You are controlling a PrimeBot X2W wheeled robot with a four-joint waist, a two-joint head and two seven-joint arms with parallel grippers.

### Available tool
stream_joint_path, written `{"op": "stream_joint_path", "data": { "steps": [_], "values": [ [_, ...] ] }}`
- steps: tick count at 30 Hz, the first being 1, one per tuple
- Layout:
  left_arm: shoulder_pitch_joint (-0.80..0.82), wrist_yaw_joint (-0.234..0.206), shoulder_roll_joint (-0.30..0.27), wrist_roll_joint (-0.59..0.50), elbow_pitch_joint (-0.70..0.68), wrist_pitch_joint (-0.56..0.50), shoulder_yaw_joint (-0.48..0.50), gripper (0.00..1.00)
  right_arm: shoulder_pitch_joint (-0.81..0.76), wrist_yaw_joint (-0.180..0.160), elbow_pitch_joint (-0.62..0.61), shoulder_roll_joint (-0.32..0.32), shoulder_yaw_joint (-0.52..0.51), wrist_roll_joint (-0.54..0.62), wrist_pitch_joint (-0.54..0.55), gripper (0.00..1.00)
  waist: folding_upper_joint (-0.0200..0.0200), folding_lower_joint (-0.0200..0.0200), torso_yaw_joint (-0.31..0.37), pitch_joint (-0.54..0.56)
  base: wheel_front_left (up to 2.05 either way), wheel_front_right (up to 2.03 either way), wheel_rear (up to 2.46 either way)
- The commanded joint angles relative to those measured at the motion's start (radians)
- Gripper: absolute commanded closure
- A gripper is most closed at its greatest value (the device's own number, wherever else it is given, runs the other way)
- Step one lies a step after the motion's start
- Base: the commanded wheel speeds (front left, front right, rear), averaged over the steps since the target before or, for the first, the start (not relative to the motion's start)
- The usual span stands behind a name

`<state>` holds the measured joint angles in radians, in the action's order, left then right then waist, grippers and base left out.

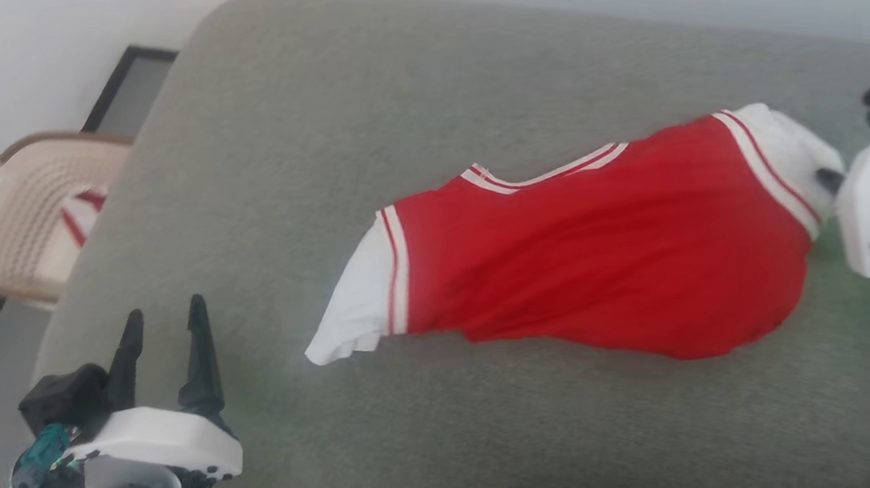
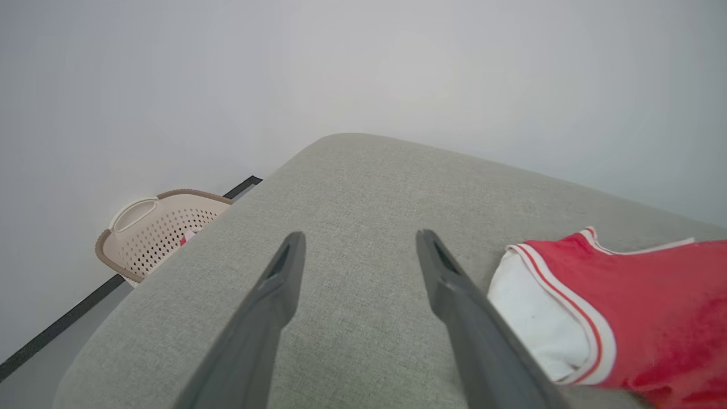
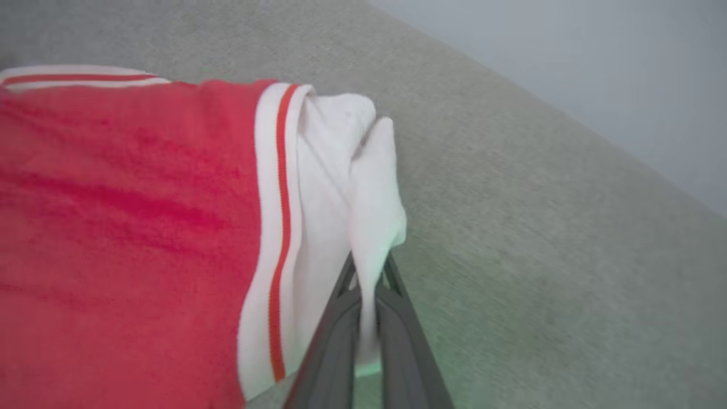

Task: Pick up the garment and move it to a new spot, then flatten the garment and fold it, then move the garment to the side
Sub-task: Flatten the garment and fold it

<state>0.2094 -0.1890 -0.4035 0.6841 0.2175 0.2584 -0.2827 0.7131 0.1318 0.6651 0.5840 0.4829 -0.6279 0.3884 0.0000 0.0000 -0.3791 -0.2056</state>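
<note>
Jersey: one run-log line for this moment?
jersey: lying on gray cushion, not yet folded | right gripper: shut on white sleeve end | left gripper: open, apart from jersey

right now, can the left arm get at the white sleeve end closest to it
Probably yes. The left gripper has its jaws open, and only bare grey cushion lies between it and that sleeve end of the garment; nothing stands in the way.
</note>
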Motion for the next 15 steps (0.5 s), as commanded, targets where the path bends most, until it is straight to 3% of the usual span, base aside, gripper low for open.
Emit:
{"op": "stream_joint_path", "data": {
  "steps": [1, 10, 15],
  "values": [
    [-0.008, -0.002, -0.002, -0.004, -0.004, 0.005, 0.004, 0.0, -0.021, -0.002, -0.007, 0.015, -0.006, -0.008, -0.002, 1.0, 0.0, 0.0, 0.028, 0.023, 0.0, 0.0, 0.0],
    [-0.055, -0.015, -0.043, 0.0, -0.034, -0.015, 0.01, 0.0, -0.155, -0.002, -0.104, 0.119, -0.094, -0.045, 0.03, 1.0, 0.0, 0.0, 0.119, 0.082, 0.0, 0.0, 0.0],
    [-0.07, -0.019, -0.051, 0.002, -0.047, -0.028, 0.009, 0.0, -0.276, -0.002, -0.125, 0.122, -0.17, -0.069, 0.063, 1.0, 0.0, 0.0, 0.151, 0.105, 0.0, 0.0, 0.0]
  ]
}}
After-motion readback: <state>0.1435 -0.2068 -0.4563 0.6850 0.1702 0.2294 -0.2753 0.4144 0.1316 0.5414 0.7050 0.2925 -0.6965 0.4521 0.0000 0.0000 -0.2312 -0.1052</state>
